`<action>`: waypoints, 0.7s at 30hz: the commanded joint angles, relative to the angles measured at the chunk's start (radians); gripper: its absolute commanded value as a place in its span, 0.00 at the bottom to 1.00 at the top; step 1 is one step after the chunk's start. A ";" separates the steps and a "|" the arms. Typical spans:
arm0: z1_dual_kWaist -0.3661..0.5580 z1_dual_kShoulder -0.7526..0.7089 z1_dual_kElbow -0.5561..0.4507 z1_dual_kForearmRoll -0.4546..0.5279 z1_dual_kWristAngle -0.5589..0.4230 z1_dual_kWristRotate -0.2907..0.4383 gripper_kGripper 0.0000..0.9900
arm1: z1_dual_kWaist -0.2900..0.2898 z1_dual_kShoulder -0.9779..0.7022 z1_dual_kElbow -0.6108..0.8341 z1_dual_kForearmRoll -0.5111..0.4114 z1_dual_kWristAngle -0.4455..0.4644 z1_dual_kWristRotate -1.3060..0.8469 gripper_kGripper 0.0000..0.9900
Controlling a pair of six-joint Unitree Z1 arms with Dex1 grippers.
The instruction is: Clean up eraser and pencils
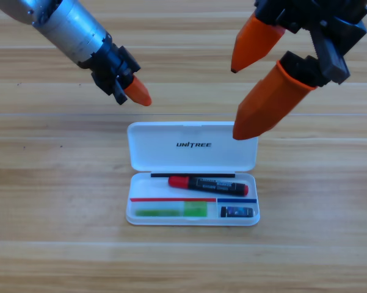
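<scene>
White plastic surrounds all three of the task's things: the eraser [237,212] is seen in the lower right compartment of the open case [252,215], the green-and-white pencil [171,211] in the lower left one, and the red-capped marker [207,184] lies slanted above them, all long axes running roughly left to right. The upright lid [159,146], judged the part left to be closed, is found directly beneath the right gripper [239,101], whose jaws are held wide with nothing between them and whose lower tip is seen at the lid's upper right corner. The left gripper [136,93] is kept up and to the left of the case, its jaw gap hidden, and the left arm is judged nearer.

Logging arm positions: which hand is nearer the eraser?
Left. The right hand hangs above the open case's lid, up from the eraser; the left hand sits nearer, up-left.
</scene>
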 commanded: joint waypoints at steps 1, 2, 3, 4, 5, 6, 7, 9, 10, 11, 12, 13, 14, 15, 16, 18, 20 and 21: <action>0.015 0.060 0.032 -0.010 -0.040 0.005 0.00 | 0.008 0.023 0.021 -0.016 0.018 0.011 0.95; 0.015 0.061 0.033 -0.010 -0.048 0.007 0.00 | 0.008 0.023 0.021 -0.017 0.018 0.012 0.95; 0.015 0.063 0.033 -0.010 -0.054 0.008 0.00 | 0.008 0.024 0.020 -0.017 0.018 0.014 0.95; 0.015 0.063 0.035 -0.008 -0.059 0.008 0.00 | 0.008 0.024 0.020 -0.017 0.018 0.014 0.95; 0.015 0.063 0.036 -0.010 -0.060 0.010 0.00 | 0.008 0.024 0.020 -0.017 0.018 0.014 0.95; 0.015 0.064 0.038 -0.010 -0.063 0.010 0.00 | 0.008 0.024 0.020 -0.017 0.018 0.015 0.95; 0.015 0.064 0.041 -0.010 -0.068 0.013 0.00 | 0.008 0.024 0.021 -0.017 0.018 0.015 0.95; 0.012 0.064 0.049 -0.010 -0.082 0.021 0.00 | 0.008 0.023 0.020 -0.017 0.018 0.015 0.95; 0.009 0.063 0.055 -0.010 -0.090 0.027 0.00 | 0.008 0.023 0.020 -0.017 0.018 0.017 0.95; 0.006 0.063 0.061 -0.008 -0.097 0.030 0.00 | 0.008 0.023 0.021 -0.017 0.018 0.017 0.95; 0.006 0.063 0.066 -0.007 -0.108 0.036 0.00 | 0.008 0.023 0.021 -0.017 0.018 0.017 0.95; 0.003 0.063 0.070 -0.007 -0.120 0.042 0.00 | 0.008 0.021 0.023 -0.017 0.018 0.017 0.95; 0.002 0.061 0.075 -0.004 -0.132 0.048 0.00 | 0.008 0.021 0.023 -0.017 0.018 0.018 0.95; -0.002 0.060 0.079 -0.004 -0.139 0.056 0.00 | 0.008 0.021 0.023 -0.017 0.018 0.018 0.95; -0.005 0.060 0.084 -0.001 -0.146 0.063 0.00 | 0.008 0.021 0.023 -0.017 0.018 0.018 0.95; -0.008 0.061 0.093 0.002 -0.155 0.077 0.00 | 0.008 0.020 0.023 -0.017 0.018 0.018 0.95; -0.009 0.061 0.104 0.004 -0.165 0.088 0.00 | 0.008 0.021 0.023 -0.017 0.018 0.018 0.95; -0.011 0.060 0.108 0.005 -0.172 0.096 0.00 | 0.008 0.021 0.021 -0.017 0.018 0.020 0.95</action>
